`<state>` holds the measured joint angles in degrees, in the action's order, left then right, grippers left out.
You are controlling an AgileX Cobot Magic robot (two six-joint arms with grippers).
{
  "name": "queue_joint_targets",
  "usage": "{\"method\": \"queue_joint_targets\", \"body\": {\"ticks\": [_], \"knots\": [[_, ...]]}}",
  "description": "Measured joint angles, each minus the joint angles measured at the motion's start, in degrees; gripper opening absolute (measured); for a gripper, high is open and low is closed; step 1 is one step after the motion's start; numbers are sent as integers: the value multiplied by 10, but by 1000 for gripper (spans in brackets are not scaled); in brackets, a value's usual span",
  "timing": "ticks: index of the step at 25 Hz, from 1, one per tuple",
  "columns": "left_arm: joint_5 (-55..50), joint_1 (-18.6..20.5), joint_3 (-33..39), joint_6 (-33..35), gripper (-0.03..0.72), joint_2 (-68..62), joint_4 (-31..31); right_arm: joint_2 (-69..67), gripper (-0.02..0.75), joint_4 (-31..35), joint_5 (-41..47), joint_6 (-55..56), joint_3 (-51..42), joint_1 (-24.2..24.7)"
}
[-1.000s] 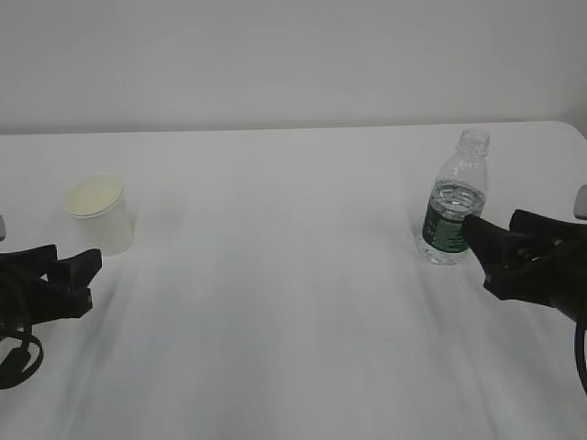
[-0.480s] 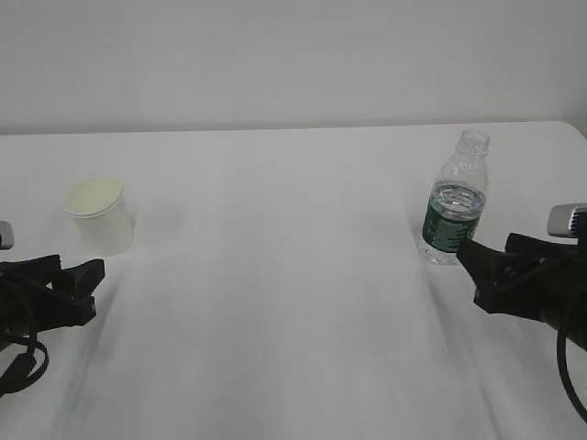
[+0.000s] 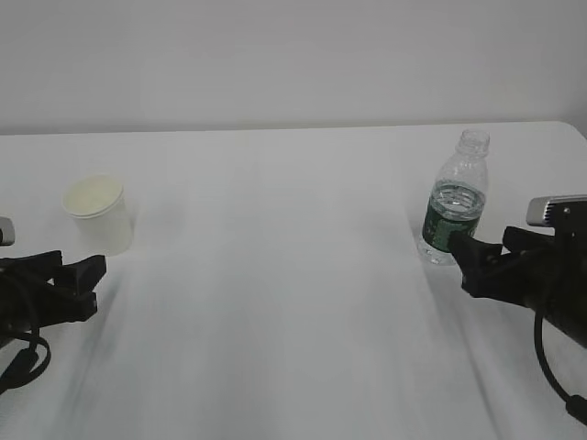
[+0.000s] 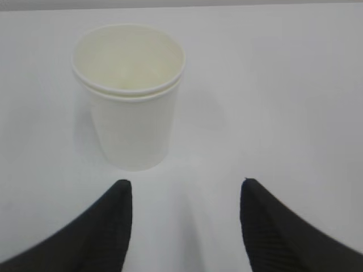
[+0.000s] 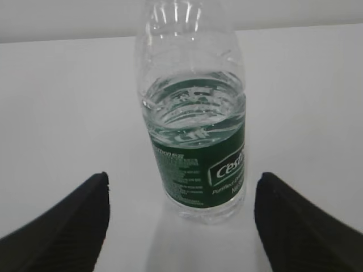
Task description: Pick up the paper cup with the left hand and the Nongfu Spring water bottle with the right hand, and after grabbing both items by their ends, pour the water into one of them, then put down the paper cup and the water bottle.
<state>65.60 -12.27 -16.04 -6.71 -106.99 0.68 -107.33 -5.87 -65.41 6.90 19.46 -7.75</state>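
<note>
Paper cup (image 4: 130, 96): one, white, cream inside, upright on white table (image 3: 275, 275), left side. Bottle (image 5: 195, 113): one, clear, uncapped, green label reading "Cest…", water (image 5: 193, 105) partway up. Left hand (image 4: 184, 221) jaws apart, short of cup. Right hand (image 5: 181, 221) jaws wide, empty, near bottle.

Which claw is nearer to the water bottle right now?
Right. The right claw sits just beside the water bottle, open, not touching it; the left claw is across the table by the paper cup.
</note>
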Motion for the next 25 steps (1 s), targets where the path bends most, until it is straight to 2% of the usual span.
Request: {"method": "queue_joint_targets", "body": {"ticks": [23, 25], "knots": [[0, 0, -41, 0, 431, -56, 2, -114, 608, 1, 0, -23, 101, 0], [0, 0, -44, 0, 431, -58, 3, -120, 633, 1, 0, -29, 108, 0]]}}
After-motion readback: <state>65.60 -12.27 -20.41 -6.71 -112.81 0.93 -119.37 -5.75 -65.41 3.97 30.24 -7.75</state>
